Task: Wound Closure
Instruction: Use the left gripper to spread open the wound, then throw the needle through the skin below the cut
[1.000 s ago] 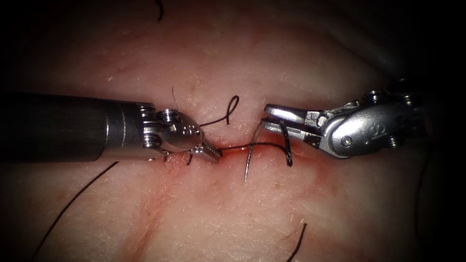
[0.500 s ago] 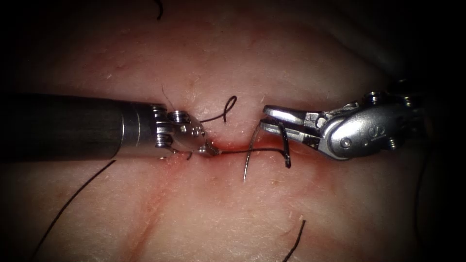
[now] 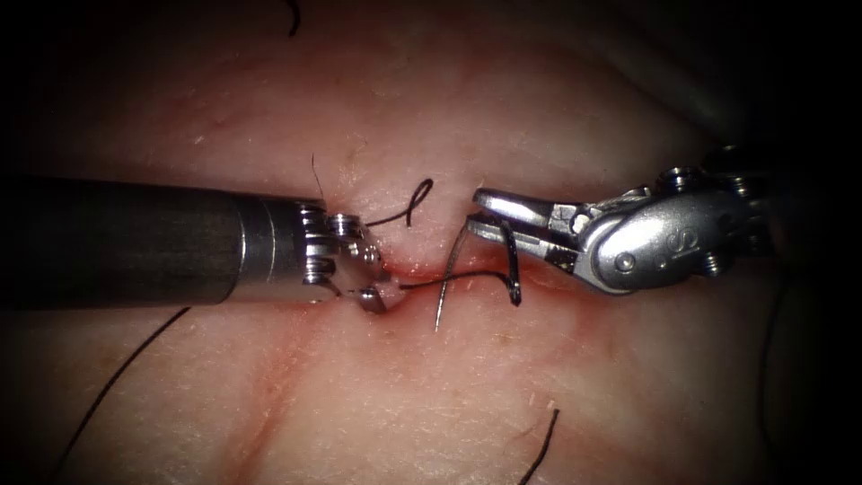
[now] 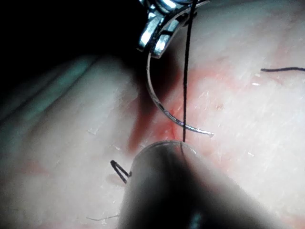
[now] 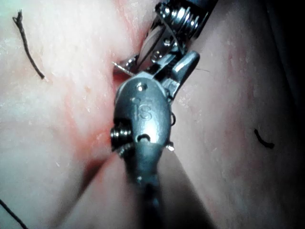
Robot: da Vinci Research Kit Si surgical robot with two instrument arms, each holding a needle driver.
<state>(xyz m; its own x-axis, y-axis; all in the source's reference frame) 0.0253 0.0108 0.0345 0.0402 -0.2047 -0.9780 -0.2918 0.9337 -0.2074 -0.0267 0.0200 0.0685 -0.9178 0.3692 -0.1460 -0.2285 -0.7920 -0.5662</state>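
The tissue [image 3: 422, 395] spread wide across the endoscope view, pale and bare below the cut [image 3: 422, 269], with unoccupied surface toward the near edge, broken by a long strand of thread [image 3: 117, 382] at lower left and a cut end of thread [image 3: 541, 445] at lower right. The cut ran across the middle, rimmed with red fluid [image 3: 413, 267].

The left tool [image 3: 370, 280] came in from the left, its dark shaft lying over the tissue and its tip down at the left part of the cut. The thread [image 3: 467, 275] ran from this tip toward the needle, but the jaws appeared open, not closed on it.

The right tool [image 3: 480, 211] came in from the right, its jaws clamped on the needle [image 3: 449, 278] near the middle of its curve. The needle hung free above the tissue, curving down past the cut, its point over the near edge. A small gap lay between the two tips. A loop of thread [image 3: 415, 202] lay just above the cut between them.

The left wrist view showed what the endoscope did not: the needle's [image 4: 159, 102] full curve from the right tool [image 4: 155, 36] to its point, clear of the surface, and the thread [image 4: 187, 71] stretched straight across it.

The right wrist view showed the right tool [image 5: 143, 64] from behind, with the left tool [image 5: 178, 19] just beyond it.
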